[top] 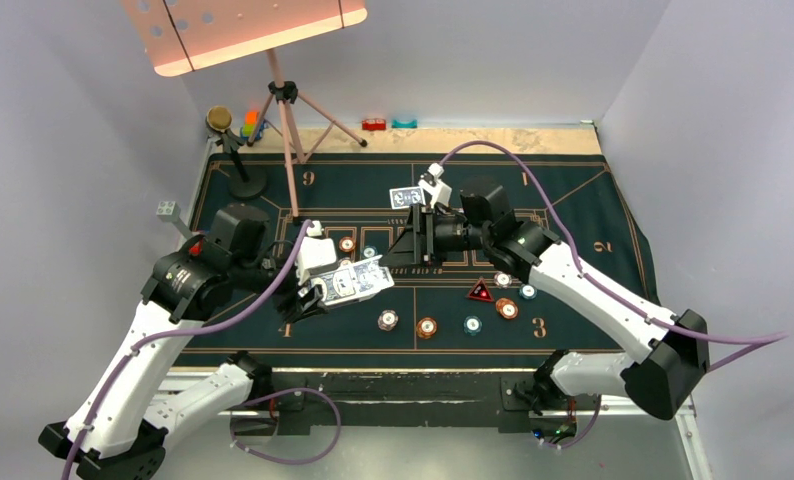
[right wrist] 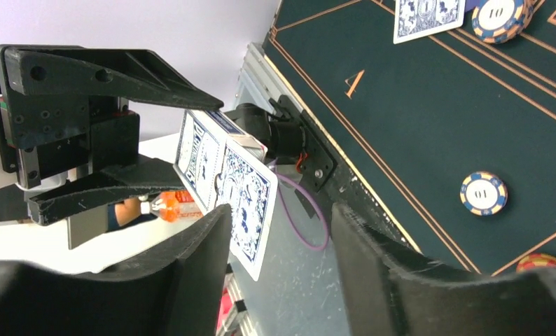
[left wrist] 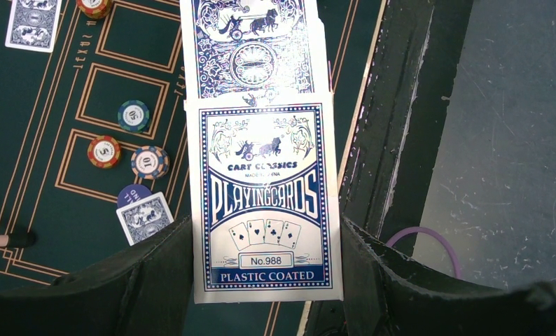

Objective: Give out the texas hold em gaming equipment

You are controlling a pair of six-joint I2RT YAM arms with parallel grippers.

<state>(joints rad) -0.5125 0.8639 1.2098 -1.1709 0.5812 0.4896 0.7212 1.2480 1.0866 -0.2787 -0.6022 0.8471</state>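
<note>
My left gripper [top: 333, 288] is shut on a blue-and-white playing card box [top: 353, 281], held above the mat's left side; in its wrist view the box [left wrist: 265, 199] fills the jaws [left wrist: 265, 231], with a card [left wrist: 249, 49] sticking out of its far end. My right gripper [top: 398, 252] is open, facing that end; the protruding card [right wrist: 246, 203] lies between its jaws [right wrist: 281, 217], close to the left finger. One card [top: 406, 197] lies on the mat. Several chips [top: 426, 327] and a red triangular marker [top: 481, 291] lie centre-right. A card on a blue disc [left wrist: 131, 193] shows left.
The dark green printed mat [top: 573, 210] covers the table. A pink-topped tripod stand [top: 291, 150] and a black round-based stand [top: 245, 182] stand at the back left near toy blocks [top: 249, 125]. Red [top: 374, 124] and teal [top: 404, 123] pieces sit at the back edge.
</note>
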